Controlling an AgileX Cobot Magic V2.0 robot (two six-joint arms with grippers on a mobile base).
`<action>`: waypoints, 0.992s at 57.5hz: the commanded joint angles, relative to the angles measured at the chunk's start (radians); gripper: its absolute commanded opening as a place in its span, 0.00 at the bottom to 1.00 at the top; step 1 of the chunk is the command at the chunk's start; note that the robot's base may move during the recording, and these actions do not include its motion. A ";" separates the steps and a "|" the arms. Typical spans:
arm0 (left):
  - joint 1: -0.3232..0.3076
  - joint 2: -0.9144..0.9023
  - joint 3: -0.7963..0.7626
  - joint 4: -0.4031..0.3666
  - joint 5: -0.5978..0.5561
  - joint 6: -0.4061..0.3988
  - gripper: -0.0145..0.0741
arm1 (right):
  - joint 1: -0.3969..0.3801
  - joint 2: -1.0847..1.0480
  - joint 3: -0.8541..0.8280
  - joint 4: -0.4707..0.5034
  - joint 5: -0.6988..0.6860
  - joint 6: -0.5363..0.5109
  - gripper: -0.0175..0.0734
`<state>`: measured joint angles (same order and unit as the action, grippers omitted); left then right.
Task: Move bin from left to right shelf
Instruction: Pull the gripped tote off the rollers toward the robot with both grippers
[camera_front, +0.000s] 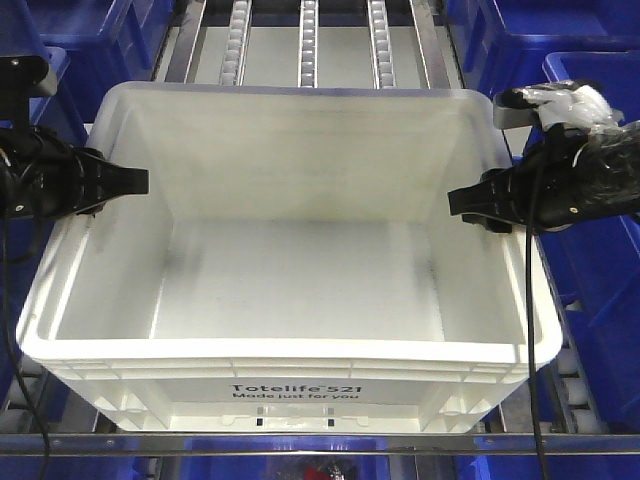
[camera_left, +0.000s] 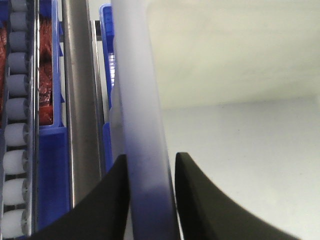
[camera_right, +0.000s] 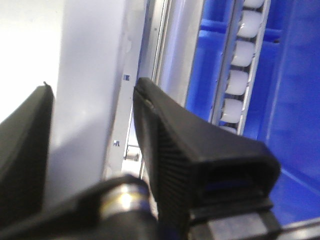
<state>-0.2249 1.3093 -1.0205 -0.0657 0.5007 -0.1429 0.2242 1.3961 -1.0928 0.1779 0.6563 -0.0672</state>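
The white bin (camera_front: 290, 375), printed "Totelife 521", fills the middle of the front view, empty and with its open top up. It sits in a lane of the grey roller shelf (camera_front: 308, 40), whose white wheel tracks run on behind it. My left gripper (camera_front: 135, 181) is shut on the bin's left rim (camera_left: 140, 110), one black finger (camera_left: 107, 200) outside the wall and one inside. My right gripper (camera_front: 465, 203) is shut on the right rim (camera_right: 90, 75), again one finger on each side. I cannot tell whether the bin's floor touches the rollers.
Dark blue totes (camera_front: 590, 300) (camera_front: 80, 40) stand close on both sides of the bin. A roller track (camera_left: 15, 100) and a blue tote with red contents (camera_left: 45, 85) lie left of the left rim. Another roller track (camera_right: 240, 55) runs right of the right rim. A metal rail (camera_front: 300, 438) crosses the front.
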 joint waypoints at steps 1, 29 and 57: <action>-0.005 -0.062 -0.039 -0.020 -0.106 0.008 0.15 | -0.005 -0.060 -0.037 -0.007 -0.096 -0.003 0.19; -0.005 -0.137 -0.039 -0.020 -0.087 0.008 0.15 | -0.005 -0.144 -0.037 -0.007 -0.073 -0.003 0.19; -0.005 -0.202 -0.039 -0.020 -0.015 0.007 0.15 | -0.005 -0.205 -0.037 -0.007 0.010 -0.003 0.19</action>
<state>-0.2258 1.1635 -1.0205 -0.0936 0.5880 -0.1661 0.2272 1.2304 -1.0928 0.2063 0.7516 -0.0662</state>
